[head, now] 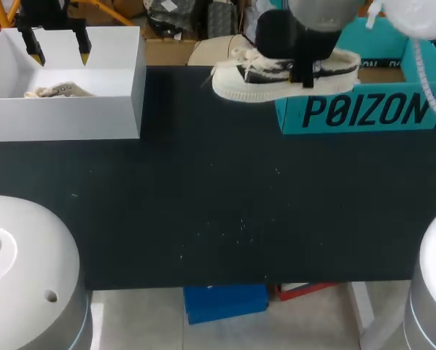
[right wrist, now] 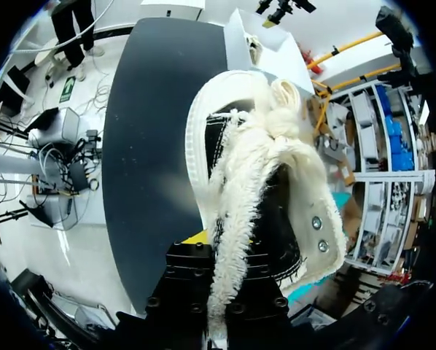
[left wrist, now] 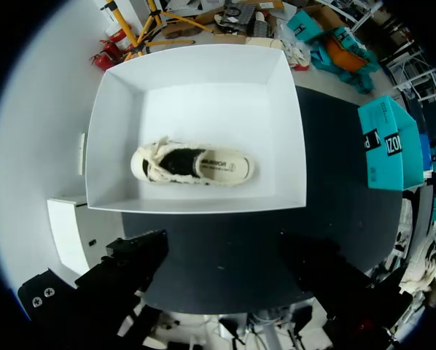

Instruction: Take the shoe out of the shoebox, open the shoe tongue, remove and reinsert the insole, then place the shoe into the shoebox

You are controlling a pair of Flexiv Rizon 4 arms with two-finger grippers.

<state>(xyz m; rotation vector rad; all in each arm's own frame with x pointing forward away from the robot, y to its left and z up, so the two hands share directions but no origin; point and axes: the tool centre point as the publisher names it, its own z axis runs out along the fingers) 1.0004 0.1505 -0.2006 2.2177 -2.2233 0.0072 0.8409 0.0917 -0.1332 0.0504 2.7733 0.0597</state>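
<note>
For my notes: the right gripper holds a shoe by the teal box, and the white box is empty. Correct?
No: the white box holds a second shoe, as the left wrist view shows. The rest is right.

I get bright, even light from overhead; the white box glares almost washed out, and the dark worktop carries only soft shadows.

black table | white box, left | cream shoe inside, apparently upright
</note>
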